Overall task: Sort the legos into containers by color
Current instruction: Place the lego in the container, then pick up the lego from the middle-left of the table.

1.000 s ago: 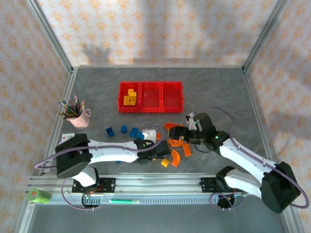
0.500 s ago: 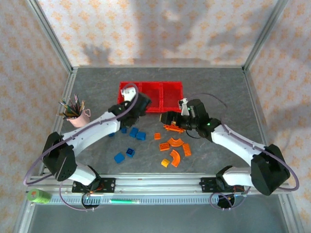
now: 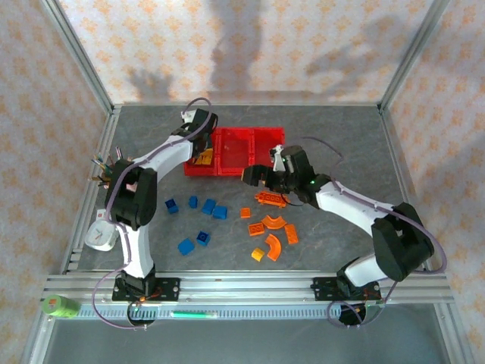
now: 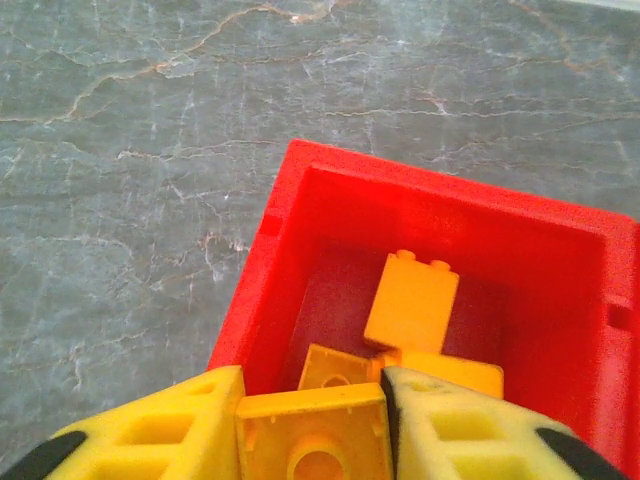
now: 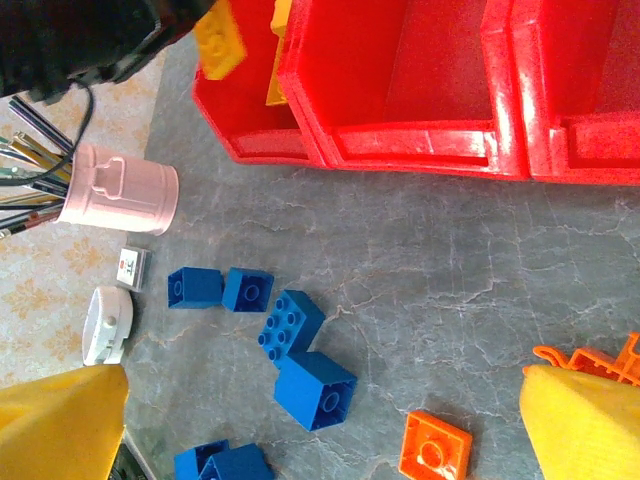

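A yellow square plastic brick is gripped by the left hand over the left end of the red plastic bins; released skewed, it could be bounced off their rim.

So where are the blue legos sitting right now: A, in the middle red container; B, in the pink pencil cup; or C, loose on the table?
C: the blue legos lie scattered on the table, on the near side of the containers.
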